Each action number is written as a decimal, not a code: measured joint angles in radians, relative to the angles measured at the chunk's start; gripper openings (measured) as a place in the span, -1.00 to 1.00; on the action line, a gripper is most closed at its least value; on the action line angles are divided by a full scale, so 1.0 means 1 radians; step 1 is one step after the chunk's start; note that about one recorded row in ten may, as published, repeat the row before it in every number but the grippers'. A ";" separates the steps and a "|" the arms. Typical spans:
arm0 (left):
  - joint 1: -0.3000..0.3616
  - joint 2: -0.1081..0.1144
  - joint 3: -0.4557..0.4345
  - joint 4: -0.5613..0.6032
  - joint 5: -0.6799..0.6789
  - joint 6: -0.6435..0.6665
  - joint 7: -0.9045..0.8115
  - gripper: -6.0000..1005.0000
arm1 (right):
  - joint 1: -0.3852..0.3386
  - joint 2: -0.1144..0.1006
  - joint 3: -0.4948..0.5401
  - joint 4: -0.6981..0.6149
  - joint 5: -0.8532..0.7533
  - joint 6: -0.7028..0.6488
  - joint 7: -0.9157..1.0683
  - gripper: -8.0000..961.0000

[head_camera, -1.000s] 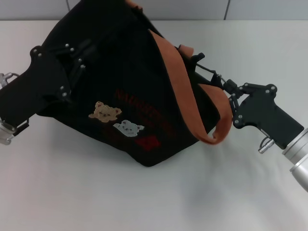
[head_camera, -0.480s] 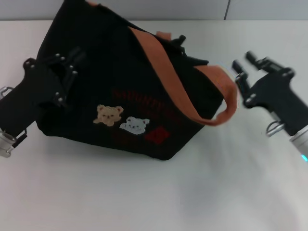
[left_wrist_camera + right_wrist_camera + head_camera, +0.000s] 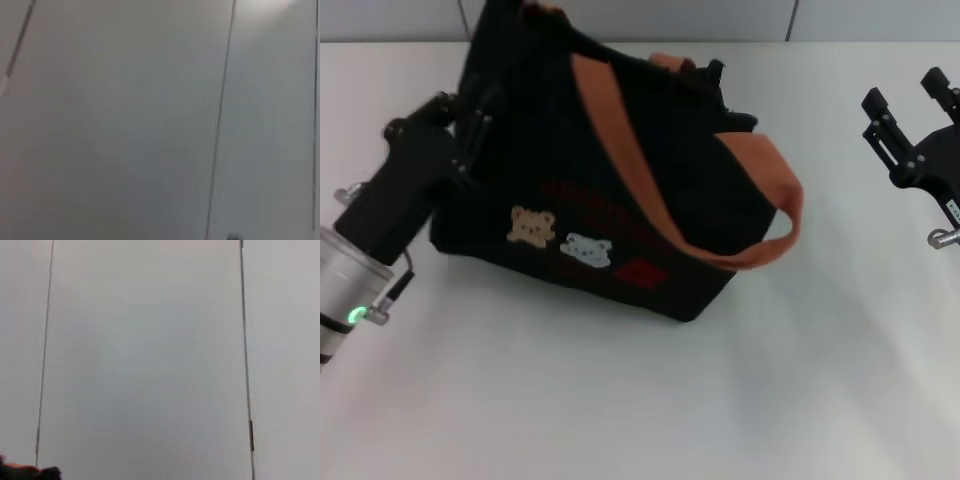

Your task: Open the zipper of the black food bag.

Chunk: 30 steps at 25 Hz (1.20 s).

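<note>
While the black food bag (image 3: 620, 200) sits tilted on the white table (image 3: 620, 400) in the head view, the left gripper (image 3: 470, 115) presses against the bag's left end, its black body angling up from a silver wrist collar with a green light; its fingertips merge with the dark fabric, so whether they grasp the bag cannot be told. Well apart from the bag's right end, the right gripper (image 3: 908, 98) hangs over the table with its two black fingers spread and nothing between them. One orange-brown strap (image 3: 620, 150) runs diagonally across the bag's front and loops out past its right corner. Two bear pictures (image 3: 562, 238), one tan and one white, sit low on the front with reddish lettering above and beside them, too dim to read. Along the bag's top rim the zipper (image 3: 705, 75) is only a dark bumpy line, and its pull cannot be made out.

From the left wrist view only a pale panelled wall (image 3: 125, 125) with thin dark seams shows.

Over in the right wrist view the same kind of wall (image 3: 150, 365) fills nearly everything, with a small dark and orange-brown scrap at one corner.
</note>
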 joint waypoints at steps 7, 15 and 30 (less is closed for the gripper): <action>0.096 0.008 -0.151 0.043 -0.001 0.144 -0.087 -0.42 | -0.001 -0.005 0.003 -0.019 0.000 -0.015 0.085 0.50; 0.211 0.043 -0.033 0.359 0.120 0.300 -0.228 0.40 | 0.053 -0.064 -0.169 -0.208 -0.036 -0.331 0.576 0.51; 0.202 0.110 0.226 0.568 0.391 0.341 -0.454 0.67 | 0.234 -0.009 -0.905 -0.504 -0.029 -0.670 0.751 0.71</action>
